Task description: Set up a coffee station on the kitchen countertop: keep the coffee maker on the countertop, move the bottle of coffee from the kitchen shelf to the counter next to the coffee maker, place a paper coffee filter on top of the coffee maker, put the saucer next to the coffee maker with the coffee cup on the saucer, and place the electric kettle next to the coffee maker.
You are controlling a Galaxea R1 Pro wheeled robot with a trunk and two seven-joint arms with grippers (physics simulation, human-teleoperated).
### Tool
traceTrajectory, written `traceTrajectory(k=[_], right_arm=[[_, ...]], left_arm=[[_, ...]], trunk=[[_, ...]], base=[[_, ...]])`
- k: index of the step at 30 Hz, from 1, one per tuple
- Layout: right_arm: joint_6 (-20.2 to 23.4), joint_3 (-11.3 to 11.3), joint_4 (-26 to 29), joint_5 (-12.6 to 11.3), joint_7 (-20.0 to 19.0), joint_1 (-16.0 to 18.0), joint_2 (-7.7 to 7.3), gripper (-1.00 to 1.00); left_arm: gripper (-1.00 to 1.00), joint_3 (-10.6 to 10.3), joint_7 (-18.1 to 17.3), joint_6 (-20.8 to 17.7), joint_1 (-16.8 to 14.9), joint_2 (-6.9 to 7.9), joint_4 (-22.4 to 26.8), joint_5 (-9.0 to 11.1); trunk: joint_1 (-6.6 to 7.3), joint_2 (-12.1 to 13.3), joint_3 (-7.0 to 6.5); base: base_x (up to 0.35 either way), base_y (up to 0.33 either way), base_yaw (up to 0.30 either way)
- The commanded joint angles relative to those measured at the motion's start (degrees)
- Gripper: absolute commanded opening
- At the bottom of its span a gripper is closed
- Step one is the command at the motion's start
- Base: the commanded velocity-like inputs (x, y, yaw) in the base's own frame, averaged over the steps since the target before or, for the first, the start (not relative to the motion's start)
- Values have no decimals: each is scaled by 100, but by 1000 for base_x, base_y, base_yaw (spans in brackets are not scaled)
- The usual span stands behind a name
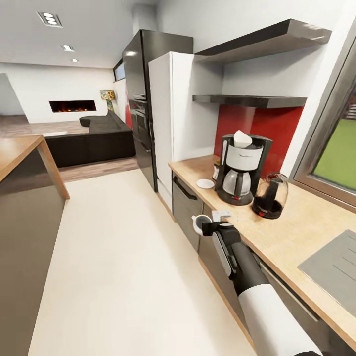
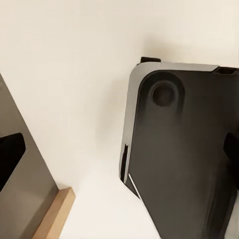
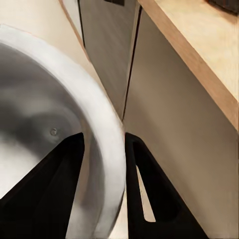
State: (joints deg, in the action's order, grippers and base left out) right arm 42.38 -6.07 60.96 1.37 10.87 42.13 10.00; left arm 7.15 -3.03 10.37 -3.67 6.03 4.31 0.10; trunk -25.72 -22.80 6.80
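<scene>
Cup (image 3: 59, 149): white, rim pinched between both black fingers (image 3: 149, 199) of the right gripper (image 3: 103, 149), one inside, one outside. Countertop (image 3: 199, 55): wood edge at 1 o'clock. Cabinets (image 3: 174, 149): grey fronts beneath it, at 3 o'clock.

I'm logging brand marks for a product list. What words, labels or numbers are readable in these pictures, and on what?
Nothing is readable.
White front panel of the coffee maker: a dark line of lettering, too blurred to read.
Bottle of coffee, mostly hidden behind the coffee maker: no readable label.
Electric kettle and coffee cup: no text visible.
</scene>
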Motion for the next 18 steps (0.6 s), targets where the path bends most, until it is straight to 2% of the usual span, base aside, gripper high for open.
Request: traceTrajectory(k=[1, 5, 14, 18], right_arm=[[33, -7, 9, 12, 19, 5, 0, -100], [33, 0, 15, 12, 16, 5, 0, -100], [33, 1, 37, 12, 12, 5, 0, -100], [33, 1, 38, 12, 13, 4, 0, -100]], left_arm=[[100, 41, -32, 14, -6, 2, -8, 2], [100, 41, -31, 13, -5, 3, -8, -1], [100, 43, -31, 17, -4, 4, -8, 6], [100, 42, -31, 16, -3, 4, -7, 6]], trunk=[[-7, -11, 12], [-7, -11, 12], [-7, -11, 12], [-7, -11, 0]], base=[[337, 0, 276], [337, 0, 246], [337, 0, 22], [337, 0, 139]])
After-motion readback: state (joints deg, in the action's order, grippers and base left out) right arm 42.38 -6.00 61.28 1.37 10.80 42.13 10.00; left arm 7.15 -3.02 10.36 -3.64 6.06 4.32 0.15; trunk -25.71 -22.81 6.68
